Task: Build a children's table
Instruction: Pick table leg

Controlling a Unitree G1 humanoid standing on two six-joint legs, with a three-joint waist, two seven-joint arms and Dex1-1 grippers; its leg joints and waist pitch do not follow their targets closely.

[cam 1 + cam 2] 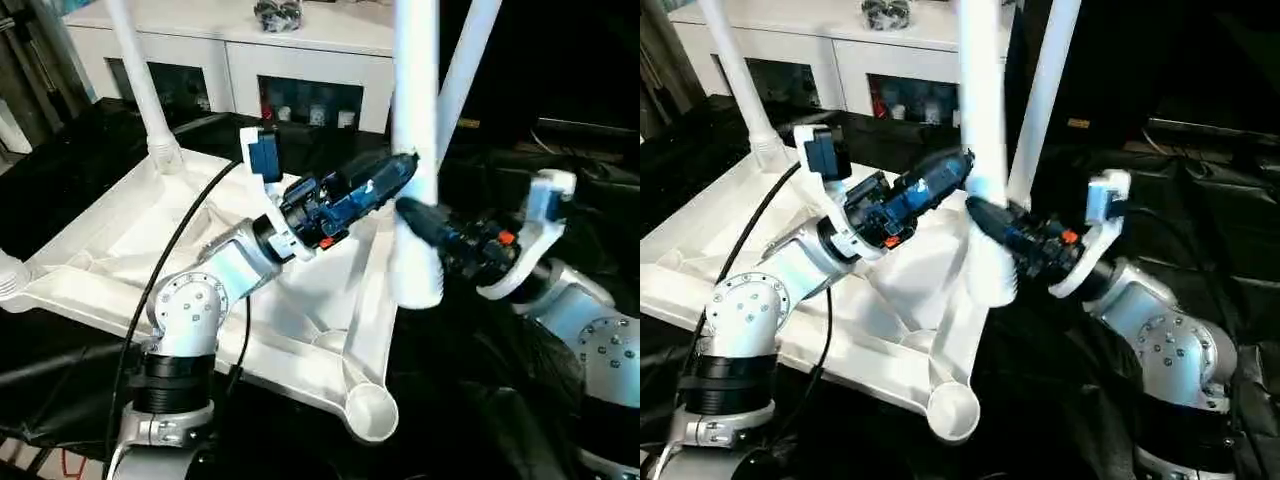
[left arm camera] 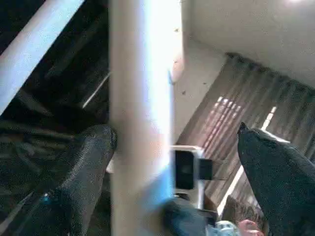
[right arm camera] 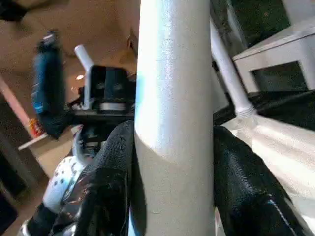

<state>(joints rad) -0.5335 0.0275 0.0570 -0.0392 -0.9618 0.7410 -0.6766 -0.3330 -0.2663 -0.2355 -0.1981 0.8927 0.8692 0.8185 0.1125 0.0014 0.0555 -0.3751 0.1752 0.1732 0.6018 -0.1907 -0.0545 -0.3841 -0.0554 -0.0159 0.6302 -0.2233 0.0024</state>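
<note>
The white tabletop [image 1: 120, 230] lies upside down, ribbed underside up. One white leg [image 1: 148, 90] stands in its far left corner socket, and a second leg [image 1: 468, 60] rises at a slant from the far right corner. My right gripper [image 1: 418, 212] is shut on a third leg [image 1: 415, 120], which is upright with its lower end [image 1: 415, 285] hanging just above the tabletop's right edge. In the right wrist view both fingers [image 3: 110, 182] press against this leg [image 3: 174, 123]. My left gripper [image 1: 405, 172] is open around the same leg slightly higher up. The near corner socket [image 1: 368, 410] is empty.
A white cabinet [image 1: 300, 60] with glass doors stands behind the tabletop, with a small dark object [image 1: 278, 12] on top. Black cloth [image 1: 480, 400] covers the surface around the tabletop. A black cable [image 1: 170, 250] runs along my left arm.
</note>
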